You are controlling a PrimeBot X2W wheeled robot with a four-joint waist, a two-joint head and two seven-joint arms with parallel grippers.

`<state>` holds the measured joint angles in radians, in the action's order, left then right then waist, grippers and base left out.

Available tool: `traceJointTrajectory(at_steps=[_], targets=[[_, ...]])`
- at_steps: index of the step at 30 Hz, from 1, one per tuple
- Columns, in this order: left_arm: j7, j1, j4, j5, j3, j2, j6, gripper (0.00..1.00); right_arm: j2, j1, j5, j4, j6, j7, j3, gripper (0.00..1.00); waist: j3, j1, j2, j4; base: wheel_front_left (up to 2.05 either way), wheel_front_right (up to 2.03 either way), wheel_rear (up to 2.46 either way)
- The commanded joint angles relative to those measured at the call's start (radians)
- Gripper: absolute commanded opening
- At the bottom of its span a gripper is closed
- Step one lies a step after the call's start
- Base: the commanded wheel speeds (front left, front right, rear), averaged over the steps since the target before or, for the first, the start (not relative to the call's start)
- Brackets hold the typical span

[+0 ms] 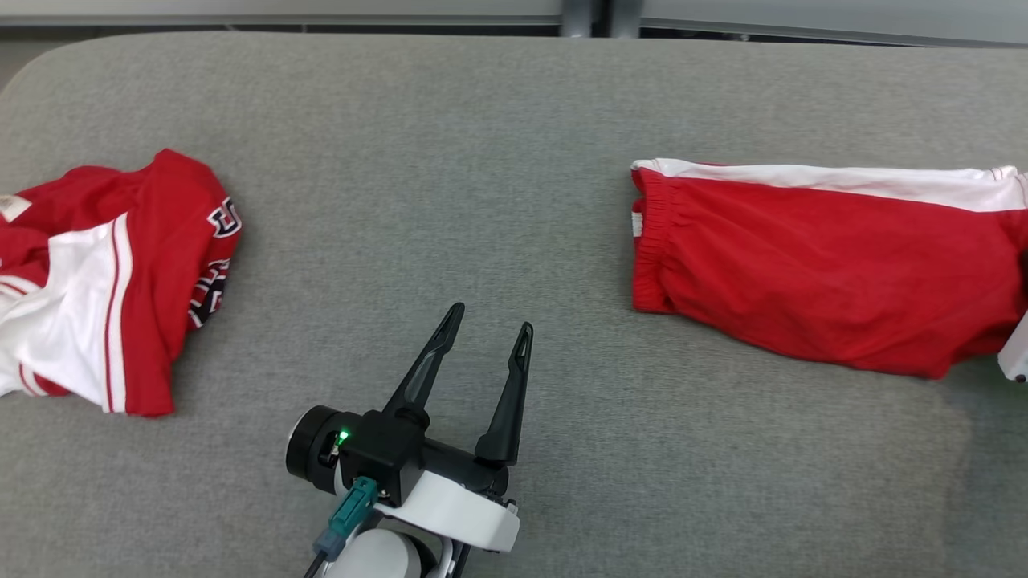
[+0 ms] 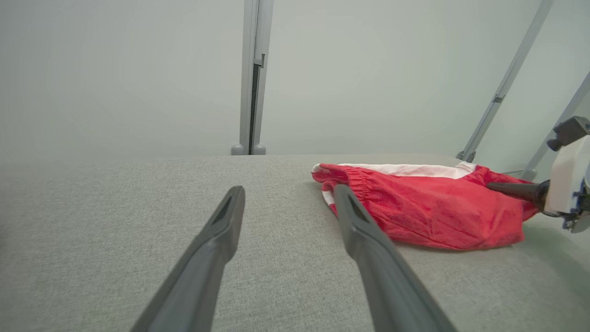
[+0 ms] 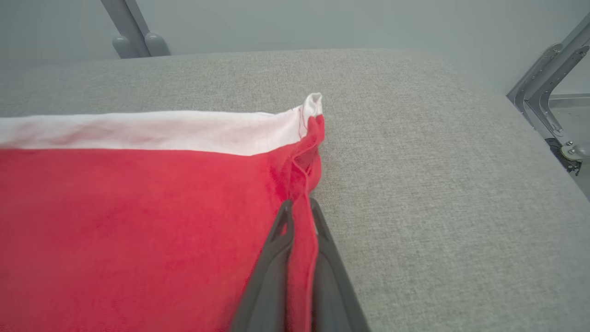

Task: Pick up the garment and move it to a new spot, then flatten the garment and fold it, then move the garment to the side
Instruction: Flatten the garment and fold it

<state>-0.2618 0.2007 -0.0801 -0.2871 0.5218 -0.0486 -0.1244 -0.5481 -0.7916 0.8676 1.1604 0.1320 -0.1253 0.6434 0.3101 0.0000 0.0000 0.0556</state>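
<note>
Tabletop [image 1: 514,120] comes first: wide, covered in grey cloth, running across in front of me. On its right half lie the red shorts [image 1: 819,273], seemingly folded flat, with the white side stripe [image 1: 827,181] along the far edge. Their long axis runs left to right, elastic waistband [image 1: 654,241] toward the middle and leg hem [image 3: 305,180] out at my right. On the left end, well apart, sits a crumpled red and white jersey [image 1: 104,281]. My left pincer [image 1: 491,319] hangs over bare tabletop between the two garments, fingers spread wide, holding nothing; the waistband lies off to its right. My right pincer [image 3: 300,210] is closed on the leg hem, a ridge of red cloth pinched between its fingers. I judge this the folding step: the right arm is nearer and has the shorts, so the hem would go over along their long axis toward my left, toward the waistband end.
</note>
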Motion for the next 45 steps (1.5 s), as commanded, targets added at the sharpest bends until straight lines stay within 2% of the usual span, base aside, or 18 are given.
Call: traceJointTrajectory(at_steps=[1, 6, 12, 19, 32, 40, 41, 42, 43, 45], targets=[[-0.004, -0.009, -0.002, 0.005, -0.006, -0.004, 0.003, 1.0, 0.0, -0.007, -0.004, 0.003, -0.002, -0.01, 0.004, 0.0, -0.02, 0.0, 0.0, -0.032, 0.0, 0.0, 0.0], [-0.005, -0.011, -0.008, 0.001, -0.009, -0.004, 0.003, 1.0, 0.001, -0.051, -0.03, -0.007, -0.002, -0.019, 0.018, 0.0, -0.029, 0.0, 0.0, -0.055, 0.0, 0.0, 0.0], [-0.005, -0.017, -0.02, -0.009, -0.008, -0.004, 0.0, 1.0, 0.04, -0.119, -0.074, -0.053, -0.002, -0.026, 0.043, 0.0, -0.056, 0.0, 0.0, -0.065, 0.0, 0.0, 0.0], [-0.005, -0.032, -0.024, -0.031, -0.004, -0.004, -0.005, 1.0, 0.116, -0.144, -0.128, -0.142, -0.002, 0.014, 0.075, 0.0, -0.092, 0.0, 0.0, -0.032, 0.0, 0.0, 0.0], [-0.005, -0.035, -0.027, -0.064, 0.022, -0.004, -0.015, 1.0, 0.257, -0.082, -0.177, -0.274, -0.002, 0.105, 0.071, 0.0, -0.089, 0.0, 0.0, 0.063, 0.0, 0.0, 0.0], [-0.005, -0.014, -0.035, -0.082, 0.035, -0.004, -0.02, 1.0, 0.324, -0.019, -0.175, -0.328, -0.002, 0.159, 0.068, 0.0, -0.072, 0.0, 0.0, 0.081, 0.0, 0.0, 0.0], [-0.005, -0.012, -0.036, -0.083, 0.035, -0.004, -0.022, 1.0, 0.329, -0.011, -0.173, -0.331, -0.002, 0.162, 0.066, 0.35, -0.071, 0.0, 0.0, 0.08, 0.0, 0.0, 0.0], [-0.005, -0.011, -0.036, -0.085, 0.035, -0.004, -0.024, 1.0, 0.334, -0.004, -0.171, -0.335, -0.002, 0.16, 0.062, 0.85, -0.071, 0.0, 0.0, 0.079, 0.0, 0.0, 0.0], [-0.005, -0.01, -0.037, -0.086, 0.035, -0.004, -0.025, 1.0, 0.342, 0.003, -0.165, -0.343, -0.002, 0.149, 0.058, 1.0, -0.072, 0.0, 0.0, 0.078, 0.0, 0.0, 0.0], [-0.005, -0.011, -0.039, -0.088, 0.035, -0.004, -0.026, 1.0, 0.354, 0.013, -0.152, -0.355, -0.002, 0.141, 0.054, 1.0, -0.075, 0.0, 0.0, 0.075, 0.0, 0.0, 0.0]])
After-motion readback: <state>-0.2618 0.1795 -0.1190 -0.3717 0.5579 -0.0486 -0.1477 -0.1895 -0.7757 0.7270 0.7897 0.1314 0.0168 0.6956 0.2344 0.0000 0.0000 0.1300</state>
